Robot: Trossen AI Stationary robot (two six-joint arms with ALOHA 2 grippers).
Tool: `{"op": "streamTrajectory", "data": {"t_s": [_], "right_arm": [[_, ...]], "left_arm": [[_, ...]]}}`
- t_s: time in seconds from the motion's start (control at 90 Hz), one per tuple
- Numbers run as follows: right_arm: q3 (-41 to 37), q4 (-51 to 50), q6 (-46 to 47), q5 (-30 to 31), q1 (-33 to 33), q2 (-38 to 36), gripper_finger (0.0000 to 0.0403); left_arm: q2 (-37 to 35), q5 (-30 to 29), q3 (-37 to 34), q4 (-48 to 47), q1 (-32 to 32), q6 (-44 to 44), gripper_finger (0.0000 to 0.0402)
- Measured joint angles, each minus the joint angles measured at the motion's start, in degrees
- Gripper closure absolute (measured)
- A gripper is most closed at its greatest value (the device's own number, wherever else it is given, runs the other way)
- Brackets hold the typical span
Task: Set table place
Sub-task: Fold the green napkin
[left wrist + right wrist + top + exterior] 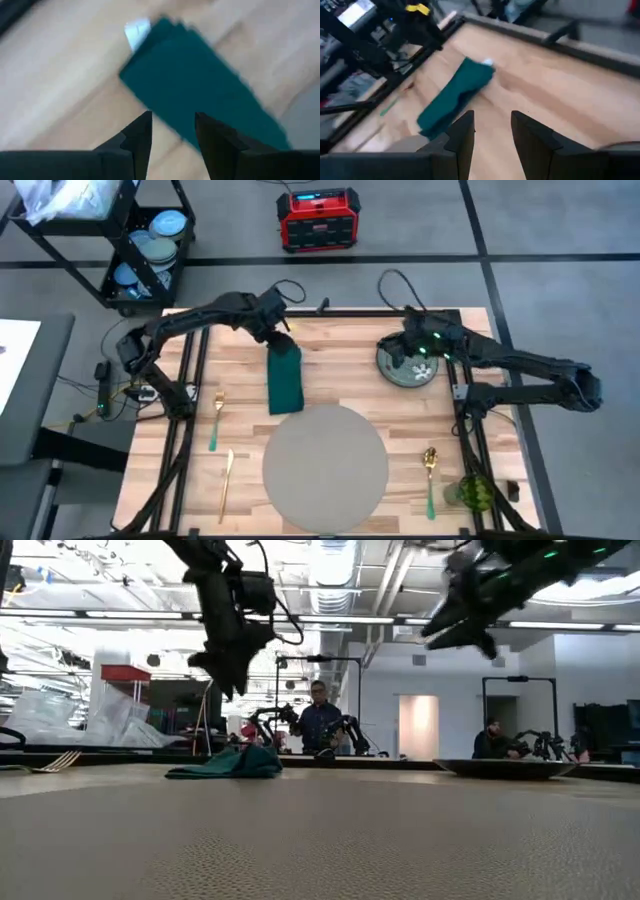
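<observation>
Your table [340, 350] carries the place [325, 462], the round grey mat, at about 6 o'clock from the table's middle in the high view, close to the near edge and lying flat with nothing on it.

Napkin [285, 378], dark green, lies just off the mat's rim at 11 o'clock, long side running away from you; in the low view it looks rumpled rather than flat [228, 763].

Plate [409, 364] sits at 1 o'clock from the mat, apart from it.

Left of the mat: fork [216, 420] with a green handle, and nearer the edge a gold knife [227, 484]. Right of the mat: gold spoon [430, 478] with a green handle, and a green glass [476, 492] beside it at the table's corner.

Your left gripper [172, 131] hangs above the napkin's far end, off the cloth; fingers [141, 137] slightly parted, nothing between them.

Your right gripper [492, 127] hangs over the plate, raised clear of it in the low view; fingers [464, 134] a small gap apart, holding nothing.

Off the table: dish cart [140, 240] at 11 o'clock, red box [318, 218] on the floor at 12 o'clock. Two people show in the room behind, low view
</observation>
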Motion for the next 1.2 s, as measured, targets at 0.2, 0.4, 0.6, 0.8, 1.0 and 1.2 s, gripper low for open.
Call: {"op": "streamTrajectory", "data": {"t_s": [0.2,0.4,0.6,0.8,1.0,1.2], "right_arm": [[14.0,8.4,-0.3,-15.4,-1.4,19.5,0.0284],[20.3,10.2,1.1,-19.7,-1.4,32.9,0.0284],[20.4,27.5,13.8,-25.5,0.6,43.2,0.0284],[20.3,36.6,25.8,-29.3,2.5,51.8,0.0284],[20.9,34.9,24.4,-26.0,2.5,52.6,0.0284],[27.6,10.8,9.0,-21.5,0.7,52.6,0.0284]], "left_arm": [[-1.8,3.7,-4.4,2.2,-2.8,-4.3,0.0269],[-8.7,12.8,-17.4,15.8,-4.3,-12.6,0.0269],[-18.4,12.8,-32.1,25.6,-5.5,-23.4,0.0269],[-23.2,12.6,-39.8,36.3,-5.5,-30.6,0.0269],[-23.0,12.5,-41.0,38.1,-5.5,-30.4,0.0269],[-23.0,12.5,-41.5,39.5,-5.5,-30.3,0.0269]]}}
